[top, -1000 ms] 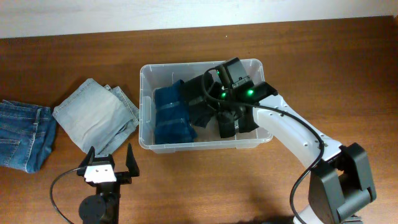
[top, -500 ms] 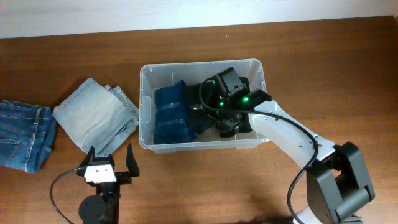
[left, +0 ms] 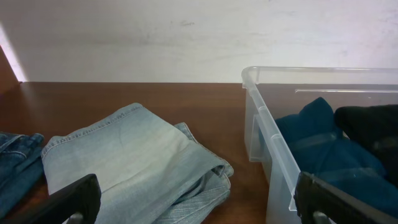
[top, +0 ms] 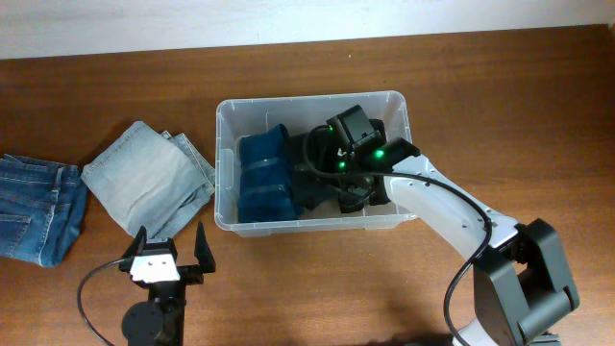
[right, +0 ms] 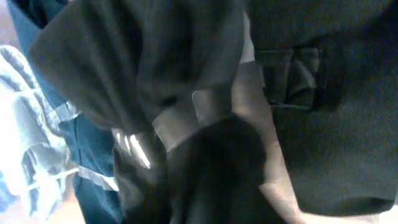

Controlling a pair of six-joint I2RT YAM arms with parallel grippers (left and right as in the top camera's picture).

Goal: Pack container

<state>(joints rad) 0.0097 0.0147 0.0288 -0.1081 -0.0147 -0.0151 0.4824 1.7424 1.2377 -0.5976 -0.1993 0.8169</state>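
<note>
The clear container [top: 288, 100] stands mid-table; its near wall also shows in the left wrist view [left: 261, 118]. Inside lie a folded dark blue garment [top: 261, 178] [left: 317, 146] on the left and a black garment [top: 312, 190] [left: 373, 124] beside it. My right gripper [top: 336, 178] is down inside the container, opening to let go of the black garment, whose bunched cloth [right: 186, 74] fills the right wrist view and hides the fingers [right: 211, 186]. My left gripper [top: 165, 248] [left: 199, 208] is open and empty near the front edge, left of the container.
Folded light blue jeans [top: 149, 178] [left: 124, 155] lie just left of the container. Darker blue jeans [top: 34, 207] [left: 15, 168] lie at the far left edge. A white wall runs behind the table.
My right gripper has moved down inside the container and begun to let go of the black garment. The left arm has not moved.
</note>
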